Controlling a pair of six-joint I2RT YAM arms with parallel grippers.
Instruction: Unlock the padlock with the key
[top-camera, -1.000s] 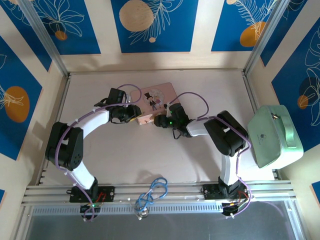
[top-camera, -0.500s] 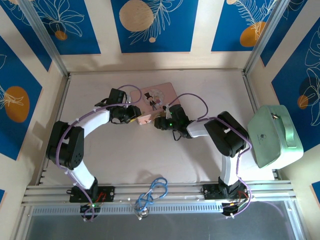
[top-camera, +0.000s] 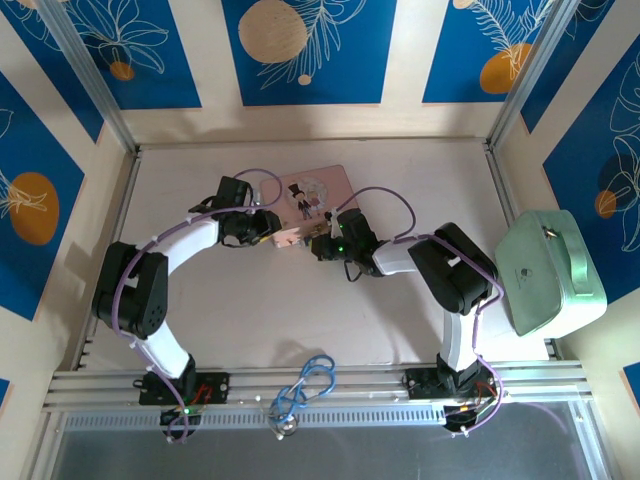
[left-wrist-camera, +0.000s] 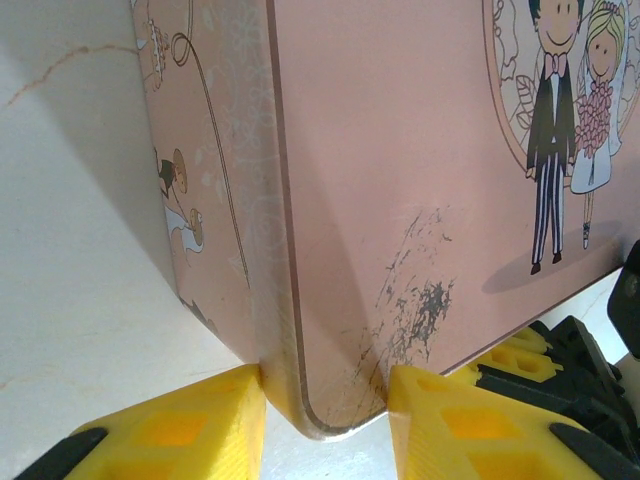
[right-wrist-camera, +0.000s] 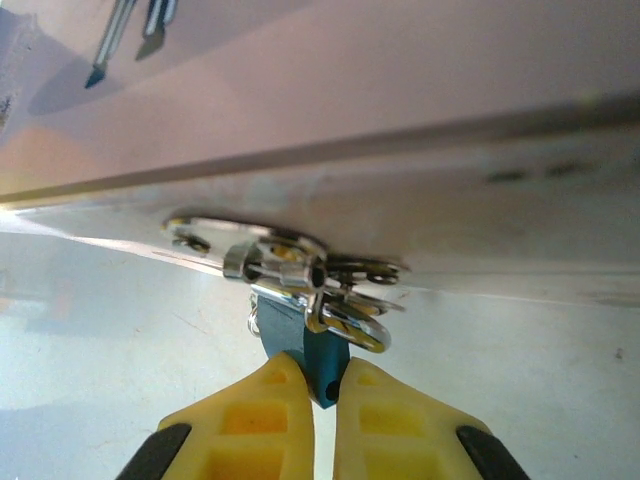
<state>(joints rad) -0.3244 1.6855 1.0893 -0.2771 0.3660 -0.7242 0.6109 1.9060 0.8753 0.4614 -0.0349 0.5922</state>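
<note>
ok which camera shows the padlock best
Right wrist: the padlock is close up, blue body pinched in the right gripper, silvery part at the latch of the pink box. In top external that spot is too small to tell. Left wrist has the box's corner in the left gripper.

Cream walls (top-camera: 408, 60) carrying blue floral panels (top-camera: 308, 50) enclose a pale, perhaps marbled tabletop (top-camera: 300, 320) framed by aluminium rails (top-camera: 250, 385).

There are two robot arms: one left arm (top-camera: 185, 240) and one right arm (top-camera: 455, 270). There is one table (top-camera: 300, 310), one pink box (top-camera: 320, 188), one blue padlock (right-wrist-camera: 312, 358), one green case (top-camera: 550, 270) and one bundle of blue cable (top-camera: 305, 385).
</note>
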